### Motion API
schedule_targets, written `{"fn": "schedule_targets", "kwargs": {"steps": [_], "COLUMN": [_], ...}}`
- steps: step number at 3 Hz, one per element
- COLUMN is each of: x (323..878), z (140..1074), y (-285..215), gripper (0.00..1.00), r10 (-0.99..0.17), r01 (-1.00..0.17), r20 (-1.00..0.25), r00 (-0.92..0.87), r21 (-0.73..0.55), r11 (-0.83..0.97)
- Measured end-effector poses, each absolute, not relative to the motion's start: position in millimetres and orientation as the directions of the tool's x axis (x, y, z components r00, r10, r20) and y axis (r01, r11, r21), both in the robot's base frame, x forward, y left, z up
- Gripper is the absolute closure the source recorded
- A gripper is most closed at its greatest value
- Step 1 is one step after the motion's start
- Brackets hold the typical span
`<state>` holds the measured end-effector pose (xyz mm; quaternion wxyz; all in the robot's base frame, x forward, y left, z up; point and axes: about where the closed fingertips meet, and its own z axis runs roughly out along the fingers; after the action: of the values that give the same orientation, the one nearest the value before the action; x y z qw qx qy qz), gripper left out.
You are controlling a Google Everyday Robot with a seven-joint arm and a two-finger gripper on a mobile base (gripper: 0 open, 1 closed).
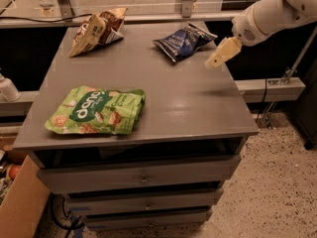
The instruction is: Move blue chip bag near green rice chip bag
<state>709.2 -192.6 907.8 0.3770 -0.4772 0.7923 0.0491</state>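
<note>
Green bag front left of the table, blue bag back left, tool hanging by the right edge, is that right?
Not quite: the camera view shows the blue bag at the back right of the table, just left of the tool. The green bag is front left and the tool hangs by the right edge, as you said.

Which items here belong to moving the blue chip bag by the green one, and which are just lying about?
In the job: blue chip bag, far right of the table; green rice chip bag, front left; pincer, in the air just right of the blue bag.
Lying about: tan-and-brown snack bag, far left corner; cardboard box on the floor.
</note>
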Motion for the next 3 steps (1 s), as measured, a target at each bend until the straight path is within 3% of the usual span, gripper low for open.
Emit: {"fn": "schedule_targets", "kwargs": {"steps": [3], "x": [803], "z": [865], "y": [-166], "gripper": [0.0], "r10": [-0.537], "r01": [-0.743], "r20": [-0.779], "r00": [-0.325], "r21": [-0.141], "r11": [0.654]}}
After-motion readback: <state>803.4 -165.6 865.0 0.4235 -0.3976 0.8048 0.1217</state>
